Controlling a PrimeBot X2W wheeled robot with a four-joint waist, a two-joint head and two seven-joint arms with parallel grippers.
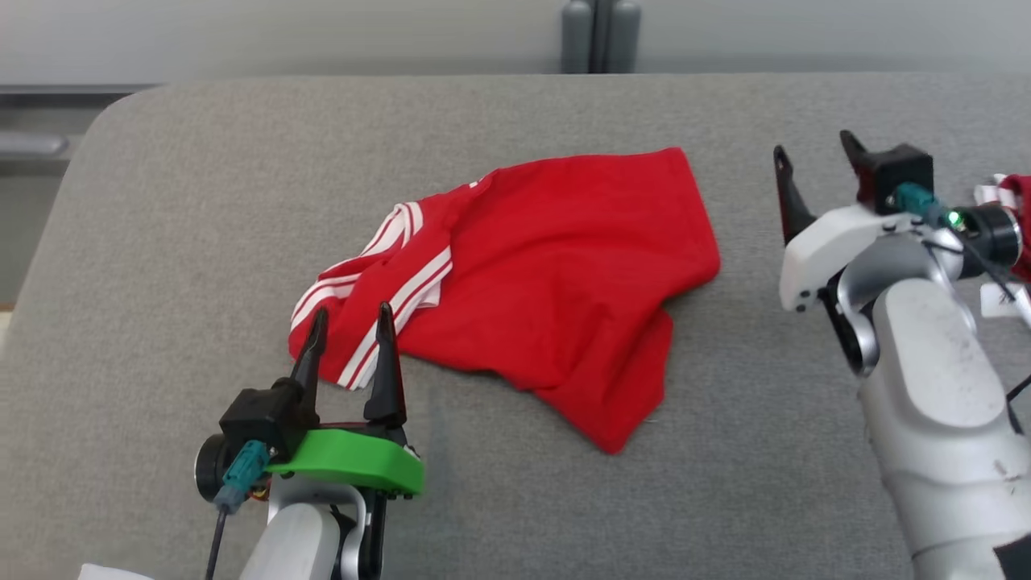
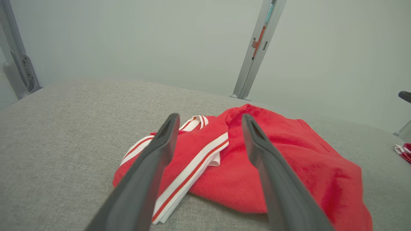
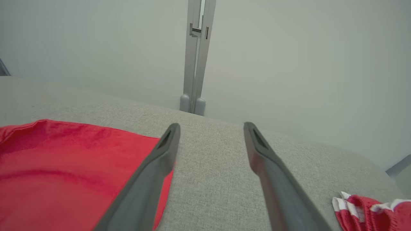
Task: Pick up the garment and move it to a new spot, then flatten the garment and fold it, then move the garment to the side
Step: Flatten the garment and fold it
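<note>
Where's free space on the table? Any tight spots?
Bare table left of the shirt; also behind it to the far edge, and in front between the left gripper and right arm. Crowded: right side, right gripper beside a second red garment.

A grey surface (image 1: 201,201) bears a striped cloth (image 3: 372,210), metal post (image 1: 600,36) behind

- Left gripper (image 1: 352,318), lower left: two long dark tapered fingers (image 1: 385,362), black block (image 1: 262,415), bright green plate (image 1: 354,463).
- Teal plug (image 1: 244,474) with a dark cable (image 1: 216,548) at its side.
- Right gripper (image 1: 813,149), right edge: matching fingers, white housing (image 1: 821,242), small green light (image 1: 954,217).
- Pale grey, scuffed forearm (image 1: 942,419) below.
</note>
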